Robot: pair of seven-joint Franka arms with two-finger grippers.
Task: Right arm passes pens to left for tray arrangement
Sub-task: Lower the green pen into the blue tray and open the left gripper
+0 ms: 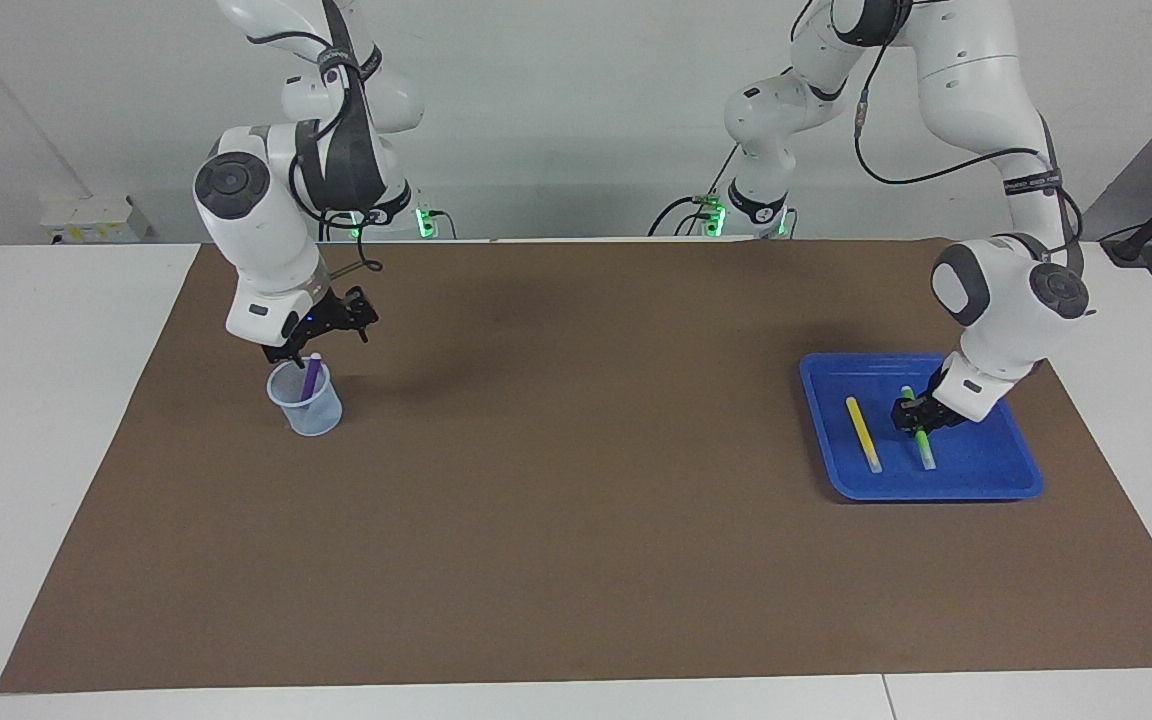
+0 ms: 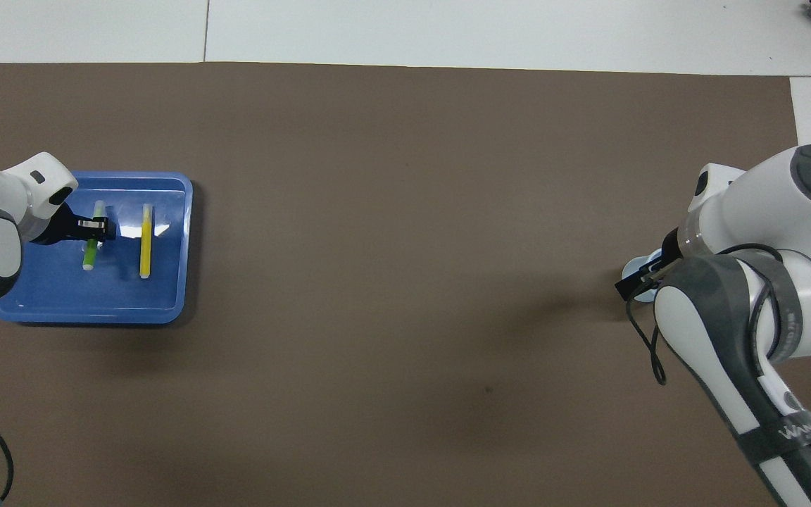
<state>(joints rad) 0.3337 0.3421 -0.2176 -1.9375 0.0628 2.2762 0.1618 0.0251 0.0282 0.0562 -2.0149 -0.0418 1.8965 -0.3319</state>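
1. Your left gripper (image 1: 918, 418) is down in the blue tray (image 1: 996, 485), clenched on the green pen (image 1: 923, 445) near its middle. The pen lies along the tray floor beside the yellow pen (image 1: 863, 434), roughly parallel and a little apart from it.
2. I read this as the placing step for the second pen: it looks set down but not yet let go.
3. The tray sits on the tabletop (image 1: 576, 560) at the left arm's end, so two pens have arrived there.
4. Your right gripper (image 1: 321, 330) hangs released just over the pale plastic cup (image 1: 308, 405) at the right arm's end. The purple pen (image 1: 312, 377) stands tilted in that cup with its top poking above the rim, right under the gripper.
5. Next for the left: release the green pen, then lift straight up so the fingers do not drag it against the yellow one.
6. Next for the right: come down around the purple pen's top, close on it, and draw it up clear of the cup rim without tipping the cup.
7. After that, you need both arms to meet over the middle of the tabletop for the handover.
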